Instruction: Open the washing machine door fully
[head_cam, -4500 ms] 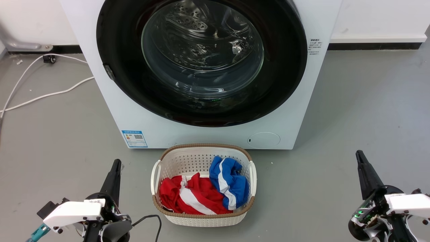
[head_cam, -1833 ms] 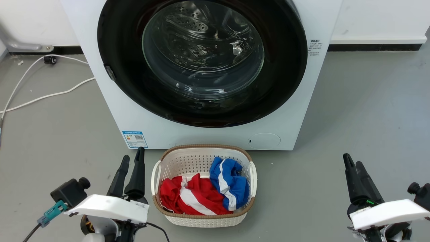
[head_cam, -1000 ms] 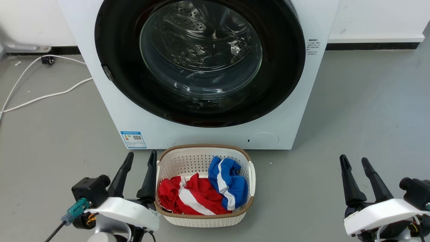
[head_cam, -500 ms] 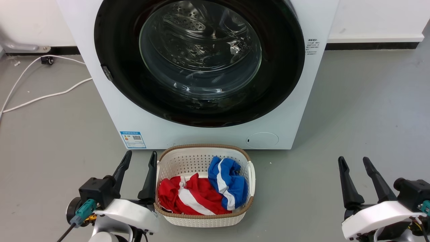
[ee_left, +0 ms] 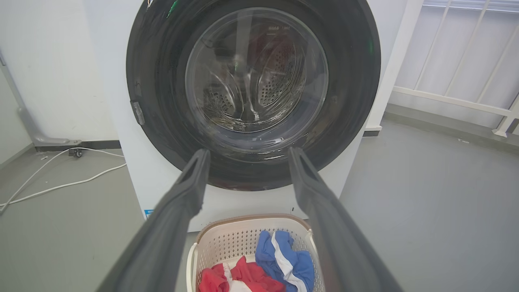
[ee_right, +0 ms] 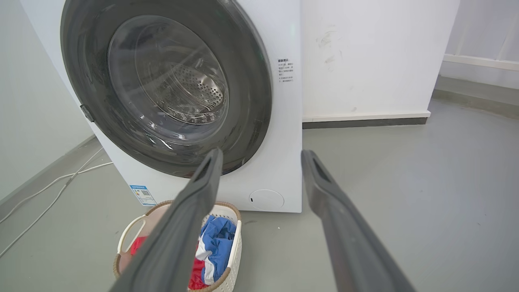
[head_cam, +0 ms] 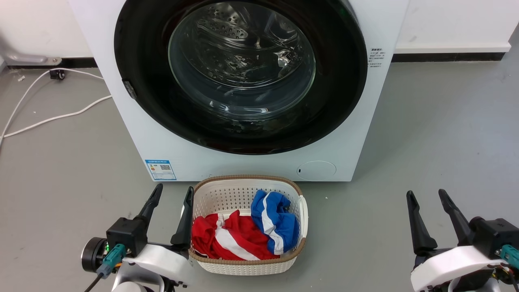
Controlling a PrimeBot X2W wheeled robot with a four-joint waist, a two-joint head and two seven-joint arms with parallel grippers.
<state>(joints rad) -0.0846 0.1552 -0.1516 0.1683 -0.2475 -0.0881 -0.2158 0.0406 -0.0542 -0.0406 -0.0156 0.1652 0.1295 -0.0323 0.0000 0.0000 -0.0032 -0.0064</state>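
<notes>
The washing machine door (head_cam: 239, 77) is closed, untouched; left tool (head_cam: 170, 194) and right tool (head_cam: 425, 195) hover spread, empty.

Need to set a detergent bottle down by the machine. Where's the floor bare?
The grey floor right of the washing machine, beyond the right gripper, is bare. Left, a patch lies between the white cable and the left gripper. Crowded: below the washing machine door, where the laundry basket stands.
</notes>
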